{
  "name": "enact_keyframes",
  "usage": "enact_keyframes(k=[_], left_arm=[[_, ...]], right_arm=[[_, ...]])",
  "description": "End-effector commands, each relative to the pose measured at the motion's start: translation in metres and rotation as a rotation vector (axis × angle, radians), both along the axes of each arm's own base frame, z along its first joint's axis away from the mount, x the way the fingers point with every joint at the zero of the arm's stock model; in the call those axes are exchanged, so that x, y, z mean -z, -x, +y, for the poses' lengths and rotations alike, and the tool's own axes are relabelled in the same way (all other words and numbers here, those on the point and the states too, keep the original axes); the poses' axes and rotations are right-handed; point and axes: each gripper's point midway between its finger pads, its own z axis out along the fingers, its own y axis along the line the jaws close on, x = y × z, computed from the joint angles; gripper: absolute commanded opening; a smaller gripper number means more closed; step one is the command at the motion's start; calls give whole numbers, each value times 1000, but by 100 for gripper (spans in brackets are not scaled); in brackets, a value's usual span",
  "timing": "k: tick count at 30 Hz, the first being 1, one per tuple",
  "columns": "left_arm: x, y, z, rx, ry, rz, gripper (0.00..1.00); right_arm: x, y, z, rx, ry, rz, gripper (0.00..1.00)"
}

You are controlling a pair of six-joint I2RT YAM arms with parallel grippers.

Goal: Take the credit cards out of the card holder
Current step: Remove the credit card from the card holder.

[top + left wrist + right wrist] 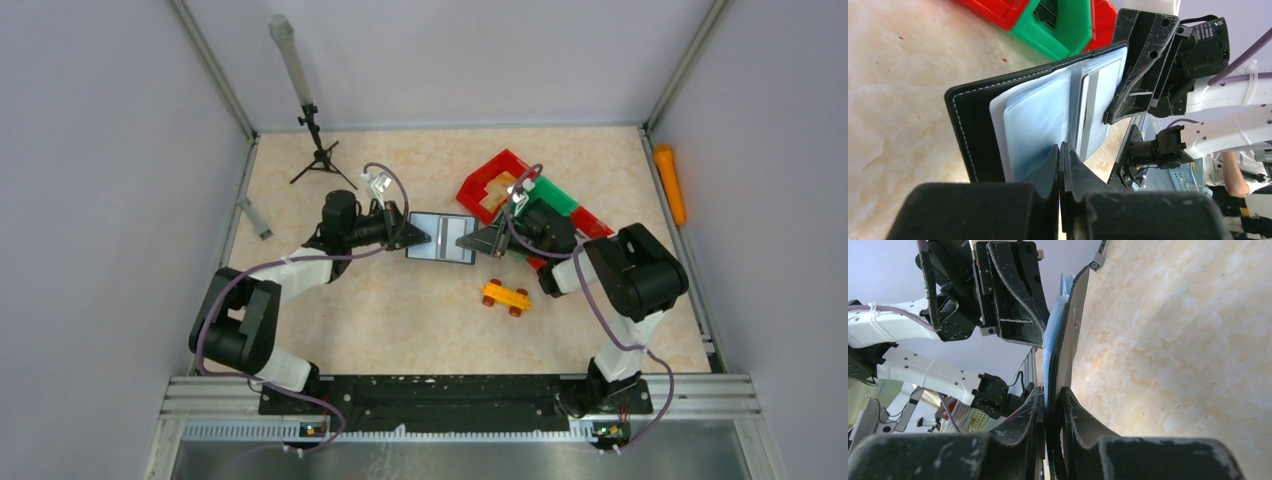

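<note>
One end braced: black stitched card holder (440, 238)
Right jaws clamp its cover (1068, 340) steady; my left jaws clenched at its sleeve (1038, 115).

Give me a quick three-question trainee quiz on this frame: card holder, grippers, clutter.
1. True or false: the card holder is folded shut.
2. Left gripper and right gripper: which is clamped on the card holder? A. left only B. right only C. both
3. Fill in: the yellow-orange toy lying nearer the arm bases than the card holder is a brick ___.
Key: 1 false, it is spread open; 2 B; 3 car.
</note>
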Motion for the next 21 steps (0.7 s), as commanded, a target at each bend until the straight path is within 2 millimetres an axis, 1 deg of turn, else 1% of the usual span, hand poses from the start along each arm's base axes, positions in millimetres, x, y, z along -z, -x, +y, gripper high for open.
enact_keyframes(k=[1,2,3,5,6,7,9,11,13,15,18,21], left_arm=[[-10,-2,3,-10,0,-61,0],[-9,-1,2,-3,3,-58,0],[-10,0,1,8,13,-57,4],[-14,4,-2,38,40,-63,18],[-16,6,-4,51,51,-68,26],[-17,8,-6,64,56,-71,32],[-19,11,-10,84,60,-77,38],[-19,13,-14,106,62,-78,40],[-17,15,-17,119,57,-68,39],[-16,16,-21,137,57,-58,34],[-15,19,-27,164,59,-55,25],[-14,22,-34,191,60,-46,22]], right_arm=[[-16,0,-3,-3,-29,-86,8],[-16,0,-3,-3,-30,-85,6],[-17,0,-3,-4,-31,-87,4],[-17,1,-2,-7,-35,-85,1],[-17,1,-2,-9,-38,-86,1],[-17,1,-2,-11,-40,-81,1],[-17,1,-2,-14,-44,-78,1],[-17,1,-2,-17,-48,-78,0],[-17,3,-1,-24,-51,-78,0],[-18,4,-1,-28,-55,-81,0],[-18,5,1,-36,-55,-83,0],[-19,6,2,-44,-57,-90,0]])
